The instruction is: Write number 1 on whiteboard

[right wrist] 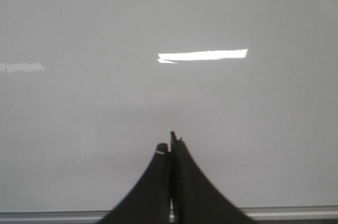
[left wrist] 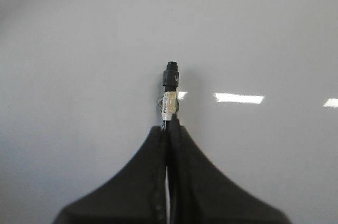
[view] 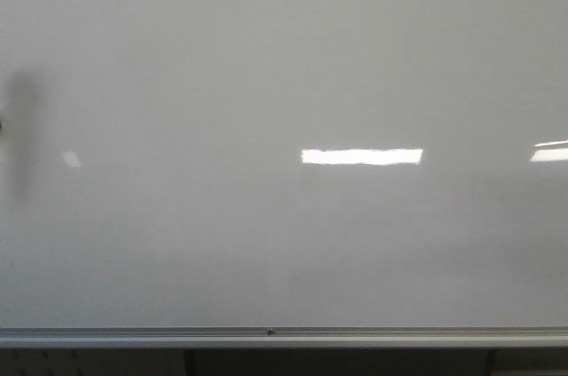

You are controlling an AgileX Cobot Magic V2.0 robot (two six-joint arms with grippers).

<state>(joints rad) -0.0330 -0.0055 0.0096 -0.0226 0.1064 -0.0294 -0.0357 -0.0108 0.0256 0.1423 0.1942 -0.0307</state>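
One marker (left wrist: 170, 89), one whiteboard (view: 284, 57), two closed grippers.

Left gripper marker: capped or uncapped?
Cannot tell. The left gripper is shut on the marker; the black end facing the whiteboard could be cap or tip.

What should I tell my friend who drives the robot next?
Left gripper: shut on a black marker, tip aimed at the whiteboard.
Right gripper: shut, seemingly holding nothing, also facing the board.
Front view: the board shows only light reflections and a dark shadow at its left edge; no number 1 there.
Done: marker picked up.
Left: bring the tip to the board and draw the 1.
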